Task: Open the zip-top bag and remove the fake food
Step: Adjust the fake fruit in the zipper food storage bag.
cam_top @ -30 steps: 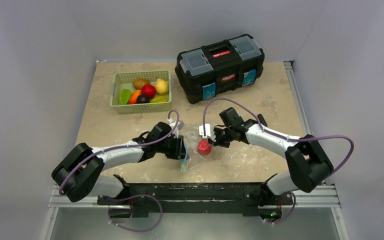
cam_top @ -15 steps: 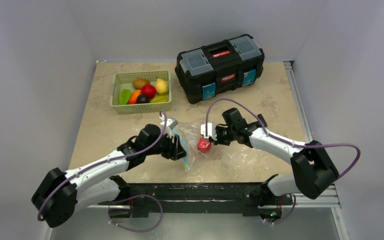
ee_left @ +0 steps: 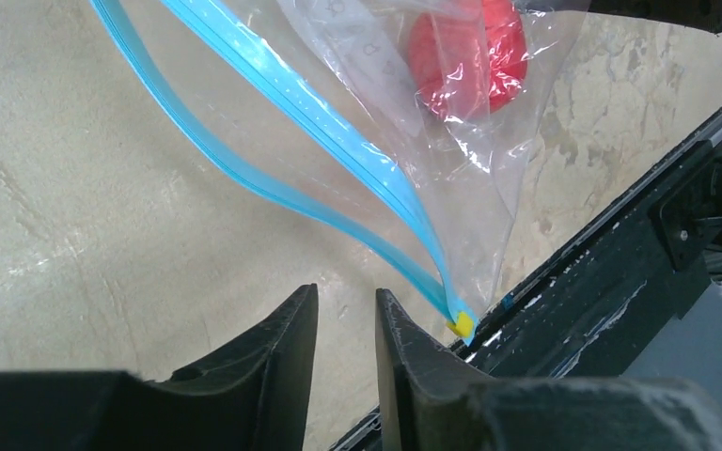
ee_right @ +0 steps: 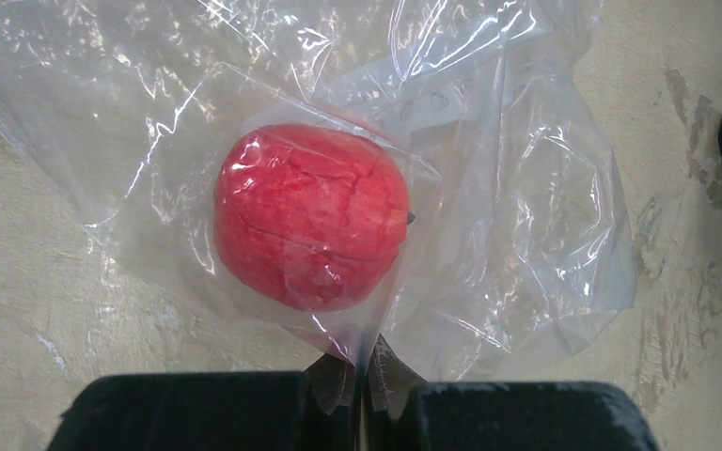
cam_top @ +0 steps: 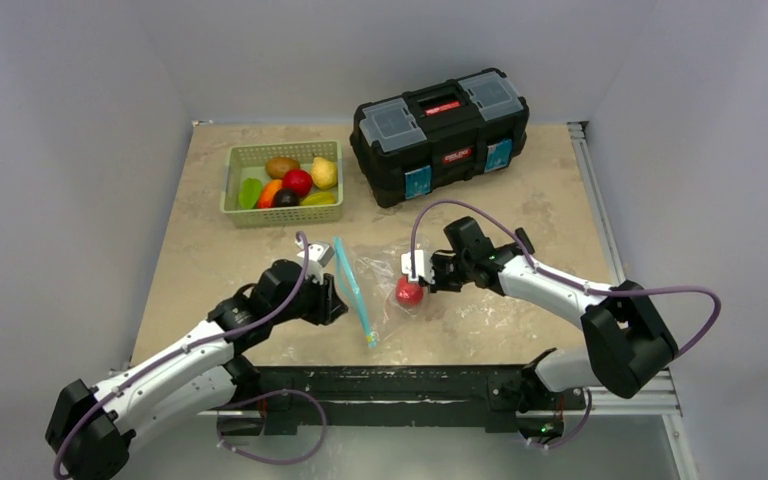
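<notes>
The clear zip-top bag [cam_top: 378, 272] lies on the table between the two arms, its teal zip strip [cam_top: 353, 288] toward the left arm. In the left wrist view the two halves of the strip [ee_left: 338, 141] stand parted, meeting at a yellow tab [ee_left: 463, 325]. One red fake food [cam_top: 409, 292] [ee_right: 310, 216] sits inside the bag. My left gripper [cam_top: 334, 302] [ee_left: 346, 305] is open just left of the strip, with nothing between its fingers. My right gripper [cam_top: 423, 274] [ee_right: 365, 371] is shut on a pinch of the bag's plastic beside the red piece.
A green basket [cam_top: 282, 215] with several fake foods stands at the back left. Behind the bag, at the back right, sits a black toolbox [cam_top: 440, 135]. The black rail of the table's near edge [ee_left: 620, 254] runs close to the bag's yellow-tabbed corner.
My left gripper has let go of the zip strip and drawn back to the left. The strip has dropped onto the table. The right gripper keeps its pinch on the bag.
</notes>
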Controlling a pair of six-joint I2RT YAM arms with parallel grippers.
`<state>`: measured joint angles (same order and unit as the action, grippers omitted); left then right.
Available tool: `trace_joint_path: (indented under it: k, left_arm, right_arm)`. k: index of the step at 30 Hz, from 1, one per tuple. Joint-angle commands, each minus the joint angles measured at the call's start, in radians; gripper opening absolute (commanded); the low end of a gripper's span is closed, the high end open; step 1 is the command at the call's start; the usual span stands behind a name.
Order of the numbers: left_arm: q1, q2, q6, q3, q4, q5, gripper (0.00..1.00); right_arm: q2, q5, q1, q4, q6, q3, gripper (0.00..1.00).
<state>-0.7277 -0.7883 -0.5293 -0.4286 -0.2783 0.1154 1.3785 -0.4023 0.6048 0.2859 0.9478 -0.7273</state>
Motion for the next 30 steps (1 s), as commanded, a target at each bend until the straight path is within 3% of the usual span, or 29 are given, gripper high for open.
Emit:
trace_joint_path:
  k: [1, 6, 10, 20, 30]
  left_arm:
    - [-0.004, 0.041, 0.057, 0.013, 0.022, -0.027, 0.26]
    - [-0.004, 0.08, 0.188, 0.065, 0.146, -0.063, 0.18]
    - [-0.004, 0.014, 0.257, 0.071, 0.238, -0.058, 0.13]
    - [-0.008, -0.11, 0.401, 0.108, 0.512, 0.018, 0.15]
    - [-0.016, -0.266, 0.402, 0.167, 0.729, 0.053, 0.18]
  right_arm:
    - [-0.01, 0.004, -0.001, 0.004, 0.022, 0.0, 0.0]
    - [-0.007, -0.003, -0.001, 0.008, 0.025, -0.003, 0.0]
    - [-0.008, -0.011, -0.001, 0.01, 0.026, -0.003, 0.0]
    - [-0.006, -0.021, -0.001, 0.02, 0.033, -0.004, 0.0]
    - [-0.001, -0.032, -0.001, 0.025, 0.035, -0.006, 0.0]
